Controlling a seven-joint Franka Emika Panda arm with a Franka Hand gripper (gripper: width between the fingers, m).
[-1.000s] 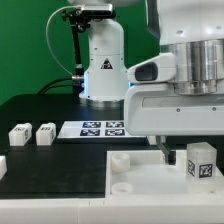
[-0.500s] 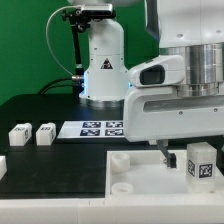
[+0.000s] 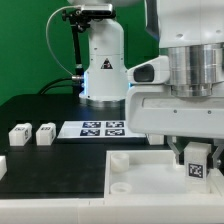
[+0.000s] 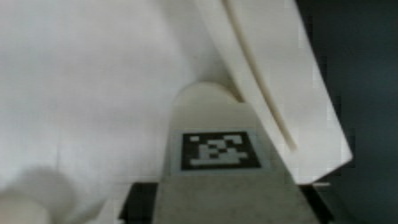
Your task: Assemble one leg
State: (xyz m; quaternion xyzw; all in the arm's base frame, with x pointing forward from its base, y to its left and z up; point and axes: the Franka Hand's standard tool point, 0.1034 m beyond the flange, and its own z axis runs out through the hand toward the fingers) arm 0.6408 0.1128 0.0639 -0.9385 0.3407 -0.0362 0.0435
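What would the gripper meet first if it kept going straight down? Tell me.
The gripper points down, shut on the leg. Straight below lies the white tray, so the leg's lower end would probably meet the tray first; the remaining gap and exact spot are unclear.

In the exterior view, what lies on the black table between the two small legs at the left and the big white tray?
The marker board lies there, flat on the table, between the legs and the tray.

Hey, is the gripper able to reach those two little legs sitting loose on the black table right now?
Probably not right away. The gripper is shut on a leg over the tray. The two loose legs sit uncovered on the exterior view's left, so the way looks free once it lets go.
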